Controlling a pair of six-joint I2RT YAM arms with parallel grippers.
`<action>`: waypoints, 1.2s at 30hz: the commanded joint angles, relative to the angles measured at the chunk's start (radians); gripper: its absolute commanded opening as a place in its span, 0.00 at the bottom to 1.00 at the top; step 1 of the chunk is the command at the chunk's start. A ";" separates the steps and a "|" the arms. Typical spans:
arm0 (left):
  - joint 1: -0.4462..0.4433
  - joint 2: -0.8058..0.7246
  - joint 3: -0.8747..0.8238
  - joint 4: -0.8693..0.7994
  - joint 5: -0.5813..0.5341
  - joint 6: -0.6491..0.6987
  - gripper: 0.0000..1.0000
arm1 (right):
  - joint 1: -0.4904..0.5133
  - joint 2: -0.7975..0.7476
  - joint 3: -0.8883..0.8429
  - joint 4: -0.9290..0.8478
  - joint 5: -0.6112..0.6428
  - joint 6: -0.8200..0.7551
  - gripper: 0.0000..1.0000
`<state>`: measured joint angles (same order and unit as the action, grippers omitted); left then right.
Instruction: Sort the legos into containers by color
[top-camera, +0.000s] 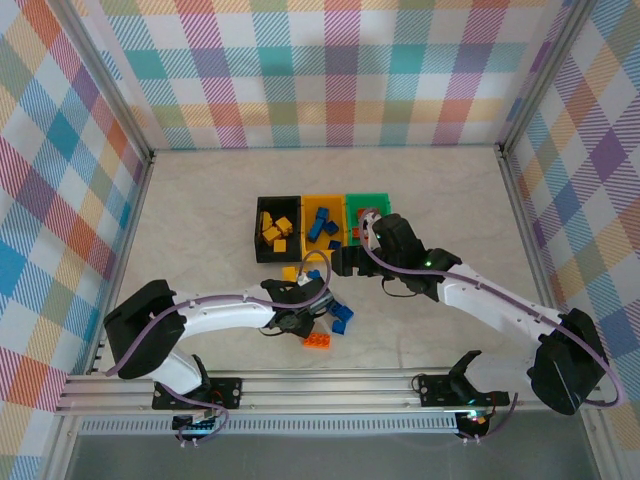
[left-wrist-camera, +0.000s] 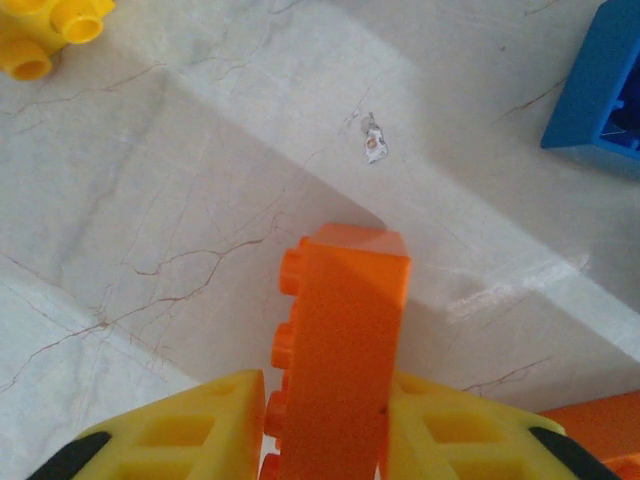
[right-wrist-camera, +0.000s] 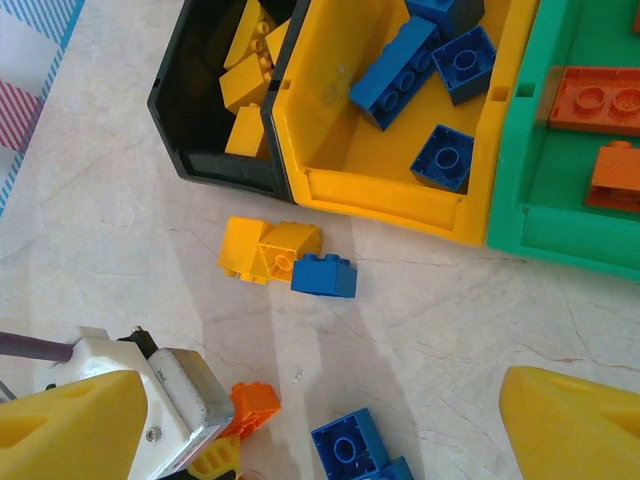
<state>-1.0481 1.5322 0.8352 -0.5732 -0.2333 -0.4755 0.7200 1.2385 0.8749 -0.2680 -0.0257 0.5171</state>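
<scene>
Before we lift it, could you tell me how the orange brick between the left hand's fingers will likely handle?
The orange brick looks rigid and hard-edged, so it should keep its shape. Its glossy sides may slip between the yellow fingers. Flat faces suggest it won't roll.

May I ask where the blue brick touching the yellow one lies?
Right wrist view, left of centre: the blue brick lies on the table before the yellow bin, against a yellow brick.

White shells and black joints are being shown on both arms (top-camera: 225, 312), purple cables (top-camera: 210, 297) being run alongside; gripper fingers (left-wrist-camera: 190, 430) are being seen yellow.
</scene>
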 joint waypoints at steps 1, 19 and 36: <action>0.010 -0.019 0.004 0.003 0.020 0.010 0.27 | -0.005 -0.027 -0.016 0.036 0.001 0.017 0.91; 0.291 -0.128 0.306 -0.035 -0.004 0.108 0.17 | -0.020 -0.088 -0.065 0.007 0.050 0.047 0.91; 0.301 0.336 0.787 0.064 0.205 0.113 0.14 | -0.027 -0.242 -0.186 -0.142 0.287 0.188 0.92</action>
<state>-0.7181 1.8042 1.5330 -0.5346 -0.0807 -0.3691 0.6994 1.0393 0.7216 -0.3649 0.1864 0.6487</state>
